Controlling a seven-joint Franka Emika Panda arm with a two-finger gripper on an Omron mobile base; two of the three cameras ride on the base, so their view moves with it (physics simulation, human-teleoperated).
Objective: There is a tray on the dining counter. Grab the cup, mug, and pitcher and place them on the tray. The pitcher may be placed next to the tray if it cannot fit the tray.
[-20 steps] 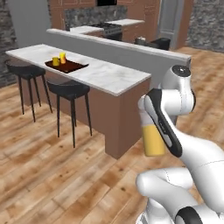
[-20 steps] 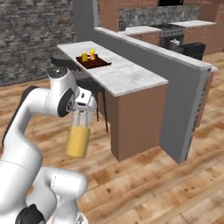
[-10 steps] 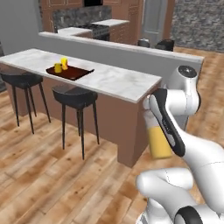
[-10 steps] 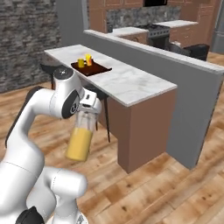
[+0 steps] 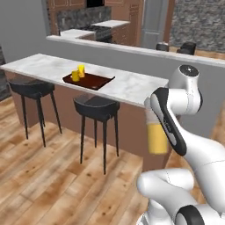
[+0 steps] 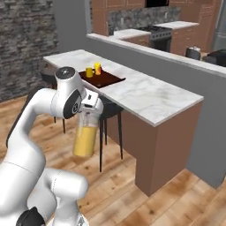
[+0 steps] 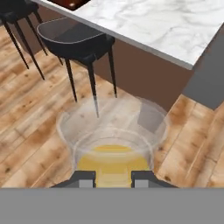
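While end effector (image 7: 113, 178) grips pitcher (image 6: 85, 136), cup (image 5: 81, 70), probably mug (image 5: 75, 76) on tray (image 5: 94, 81).

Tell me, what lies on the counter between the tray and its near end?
Nothing: in the right base view the dining counter is bare marble from the tray to that end.

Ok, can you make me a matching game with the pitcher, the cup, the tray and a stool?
Things:
1. pitcher
2. cup
3. tray
4. stool

Places:
A. on the wooden floor, under the counter's edge
B. lying on the dining counter
C. standing on the tray
D. held up in the air by the gripper, with the jaws on its rim

Pairs: 1-D, 2-C, 3-B, 4-A
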